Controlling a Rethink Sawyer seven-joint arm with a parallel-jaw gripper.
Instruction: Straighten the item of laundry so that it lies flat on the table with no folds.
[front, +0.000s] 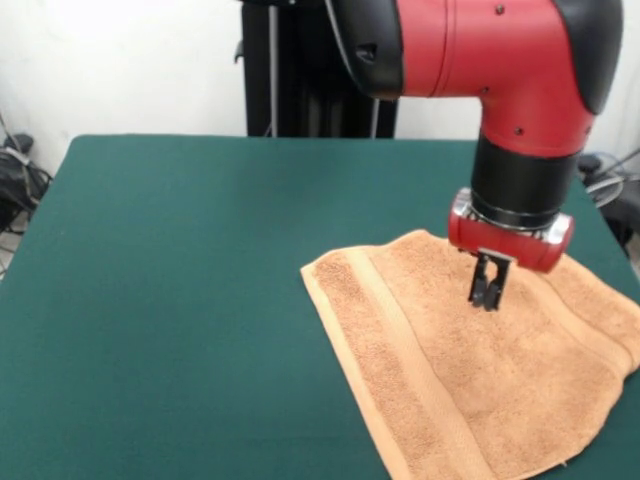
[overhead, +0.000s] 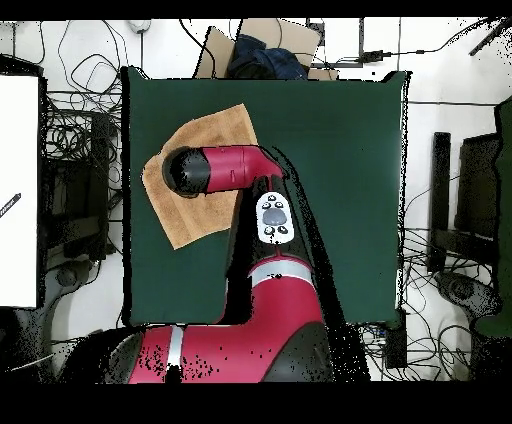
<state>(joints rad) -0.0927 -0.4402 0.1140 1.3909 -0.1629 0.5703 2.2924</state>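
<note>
The item of laundry, an orange-tan towel (front: 440, 390), is spread on the green table (front: 190, 300) at the right front, running past the picture's lower right edge. A woven band runs along its left side, and its right edge looks slightly doubled over. My gripper (front: 487, 296) hangs just over the towel's upper middle, shut, with nothing seen between its tips. In the overhead view the towel (overhead: 218, 128) lies near the table's (overhead: 340, 150) left side. There the red wrist (overhead: 186, 172) covers the towel's middle and hides the gripper.
The arm's red links (overhead: 272, 215) reach over the table from its bottom edge. Cables (overhead: 75, 140) and a white board (overhead: 20, 190) lie beyond the left side, and a cardboard box (overhead: 262, 45) sits past the top edge.
</note>
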